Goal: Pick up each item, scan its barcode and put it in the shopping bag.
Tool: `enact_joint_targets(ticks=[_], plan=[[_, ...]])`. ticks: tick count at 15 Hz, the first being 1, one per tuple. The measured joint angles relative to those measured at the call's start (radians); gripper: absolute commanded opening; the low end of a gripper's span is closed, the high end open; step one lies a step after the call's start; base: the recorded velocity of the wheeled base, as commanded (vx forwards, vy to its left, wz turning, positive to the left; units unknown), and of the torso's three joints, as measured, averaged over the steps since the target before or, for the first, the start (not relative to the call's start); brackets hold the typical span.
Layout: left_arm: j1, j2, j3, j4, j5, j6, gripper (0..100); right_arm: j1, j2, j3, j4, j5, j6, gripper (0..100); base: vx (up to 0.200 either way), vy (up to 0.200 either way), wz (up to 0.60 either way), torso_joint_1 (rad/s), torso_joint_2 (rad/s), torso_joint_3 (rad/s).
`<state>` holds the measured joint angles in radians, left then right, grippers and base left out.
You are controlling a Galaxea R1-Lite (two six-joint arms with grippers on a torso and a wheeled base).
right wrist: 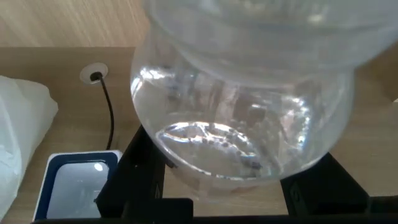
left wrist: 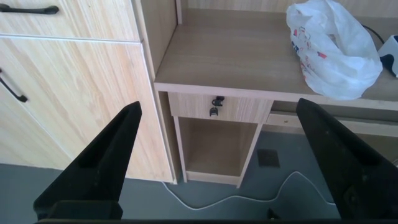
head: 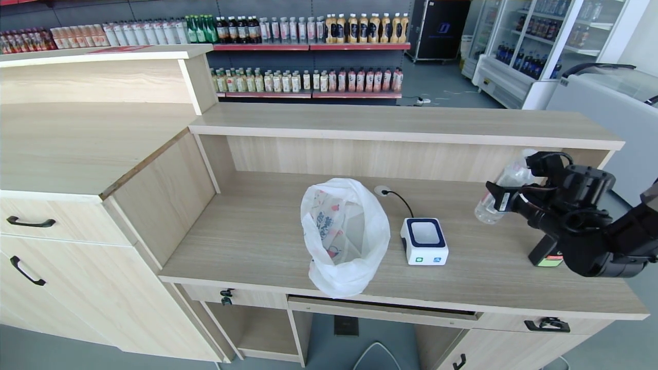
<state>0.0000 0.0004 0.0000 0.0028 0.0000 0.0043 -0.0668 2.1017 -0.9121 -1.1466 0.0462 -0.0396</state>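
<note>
A clear plastic bottle [head: 501, 194] is tilted at the right side of the counter, with my right gripper [head: 514, 198] shut on it. Close up in the right wrist view, the bottle [right wrist: 249, 118] sits between the black fingers [right wrist: 140, 180]. To its left on the counter stands the white barcode scanner [head: 423, 240], also seen as the scanner [right wrist: 74, 190] below the bottle. The white shopping bag [head: 343, 234] stands open left of the scanner, with print on the bag itself. My left gripper [left wrist: 217, 162] is open, low in front of the counter, away from the bag [left wrist: 333, 46].
A small green and red item [head: 550, 261] lies on the counter under my right arm. The scanner's black cable [head: 398, 199] runs to a hole in the counter. A raised ledge [head: 401, 126] backs the counter; a taller cabinet [head: 77, 154] stands at the left.
</note>
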Motion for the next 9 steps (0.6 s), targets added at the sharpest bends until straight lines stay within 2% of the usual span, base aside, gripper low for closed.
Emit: enact_joint_targets(ticks=[2,4,9], plan=[[0.0,0.0,0.0,0.0,0.0,0.0,100,-0.011,-0.035,0.017,0.035,-0.034,-0.013,0,0.0,0.0,0.0,0.0,0.0,0.0],[0.0,0.0,0.0,0.0,0.0,0.0,100,-0.011,-0.067,0.05,0.036,-0.07,-0.098,0,0.0,0.0,0.0,0.0,0.0,0.0],[0.0,0.0,0.0,0.0,0.0,0.0,100,-0.003,-0.13,0.12,0.037,-0.078,-0.249,0,0.0,0.0,0.0,0.0,0.0,0.0]])
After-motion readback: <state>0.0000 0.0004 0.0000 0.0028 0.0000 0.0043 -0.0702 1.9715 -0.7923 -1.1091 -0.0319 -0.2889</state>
